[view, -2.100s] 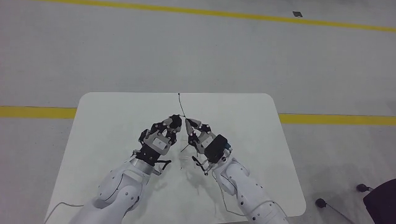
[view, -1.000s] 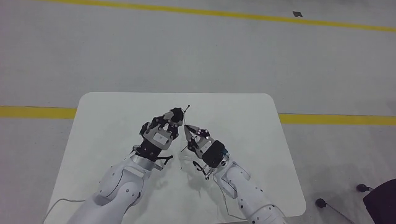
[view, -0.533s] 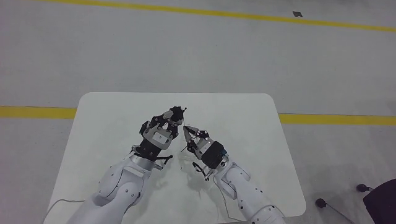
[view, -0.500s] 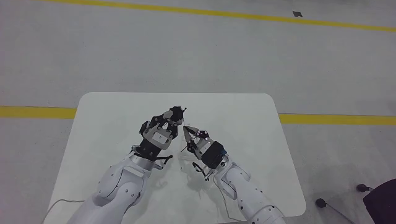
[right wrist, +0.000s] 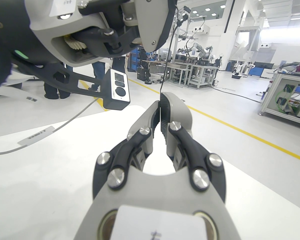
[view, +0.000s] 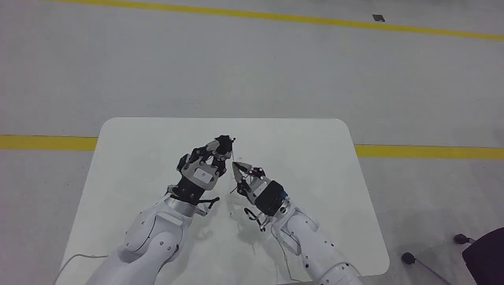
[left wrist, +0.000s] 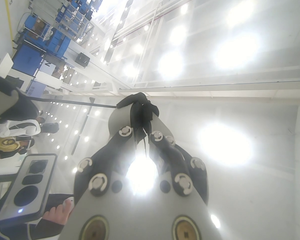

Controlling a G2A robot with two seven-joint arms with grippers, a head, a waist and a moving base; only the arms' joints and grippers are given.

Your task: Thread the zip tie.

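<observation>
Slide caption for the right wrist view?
Right gripper and left gripper both pinch the black zip tie running between them.

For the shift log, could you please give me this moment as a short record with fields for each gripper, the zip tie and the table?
left gripper: shut on the zip tie, held above the table
right gripper: shut on the same zip tie, close beside the left gripper
zip tie: thin black strap, running between the two grippers, clear of the table
threading: no closed loop visible
table: white, rounded corners, beneath both arms
</observation>
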